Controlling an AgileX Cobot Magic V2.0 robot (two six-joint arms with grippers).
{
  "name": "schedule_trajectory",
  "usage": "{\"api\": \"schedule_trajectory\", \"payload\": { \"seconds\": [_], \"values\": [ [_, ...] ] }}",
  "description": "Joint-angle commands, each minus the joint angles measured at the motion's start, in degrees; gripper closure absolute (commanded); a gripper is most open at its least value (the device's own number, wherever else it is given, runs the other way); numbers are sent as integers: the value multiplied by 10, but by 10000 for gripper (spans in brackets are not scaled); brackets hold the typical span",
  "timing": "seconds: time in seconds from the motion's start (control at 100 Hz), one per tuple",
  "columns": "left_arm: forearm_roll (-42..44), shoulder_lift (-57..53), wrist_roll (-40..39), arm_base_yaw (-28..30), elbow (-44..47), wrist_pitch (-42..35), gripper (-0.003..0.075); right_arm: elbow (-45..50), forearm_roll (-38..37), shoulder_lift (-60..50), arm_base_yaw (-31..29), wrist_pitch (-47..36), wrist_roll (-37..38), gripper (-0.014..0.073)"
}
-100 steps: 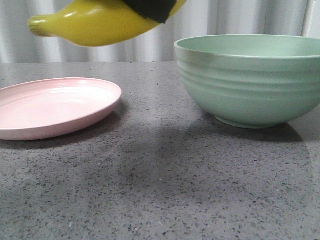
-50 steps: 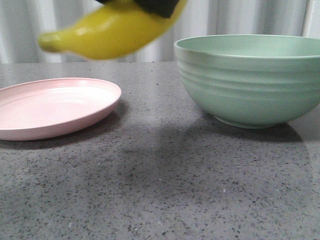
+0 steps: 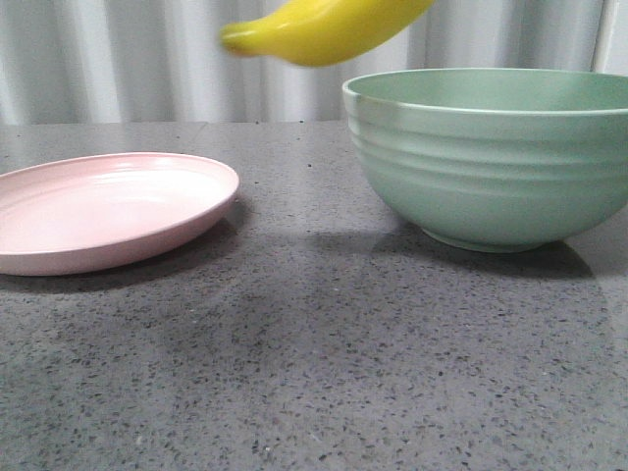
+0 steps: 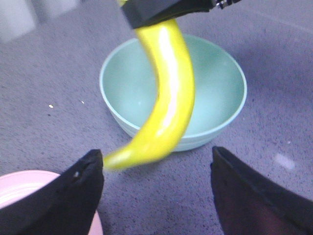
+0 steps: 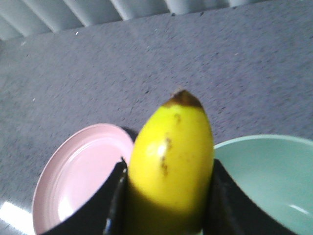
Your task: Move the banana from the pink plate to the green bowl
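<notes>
- While the right gripper (image 5: 166, 205) squeezes the banana (image 3: 324, 27) between its 2 black fingers (image 5: 115, 205), the fruit hangs high in the air, just beside the near-left rim of the green bowl (image 3: 491, 167).
- A second ago the banana was over the gap between the 2 dishes, closer to the pink plate (image 3: 108, 211). Now it has slid toward the bowl and gone up, so only its lower part shows at the top of the front view.
- That means the lift is done and the carry is almost over. My guess is the next step is to bring the banana a bit more over the bowl, go down, and let go.
- From the left wrist view, the banana (image 4: 164, 98) curves across the bowl (image 4: 215, 98), with its free tip sticking out past the rim, not yet inside.
- The left gripper (image 4: 156, 196) is spread wide with nothing between its fingers. It waits off to the side, near the plate.
- The pink plate has nothing on it now. It sits flat on the gray speckled table (image 3: 314, 373).
- The green bowl has nothing in it either. Its smooth inside shows all the way down.
- The plate and the bowl stand apart and do not touch.
</notes>
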Motion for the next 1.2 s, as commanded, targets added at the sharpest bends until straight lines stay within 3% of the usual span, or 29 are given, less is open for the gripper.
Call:
{"api": "schedule_trajectory", "payload": {
  "seconds": [0.0,0.13,0.29,0.56,0.82,1.0,1.19],
  "values": [
    [-8,-27,-1,5,-20,-36,289,-24,-8,-21,-43,-35,-7,673],
    [-8,-39,-1,5,-20,-36,289,-24,-28,-19,-82,-34,-7,673],
    [-10,-41,-1,5,-20,-36,289,-24,-62,-9,-88,-30,-7,666],
    [-12,-41,-1,5,-20,-41,289,-22,-84,8,-88,-8,-9,355],
    [-24,-41,-3,5,-20,-41,289,-22,-96,8,-88,-7,-9,329],
    [-27,-41,-3,5,-20,-41,289,-22,-97,8,-88,-4,-9,209],
    [-27,-43,-14,5,-20,-44,294,-22,-97,5,-88,2,-9,205]
  ]
}}
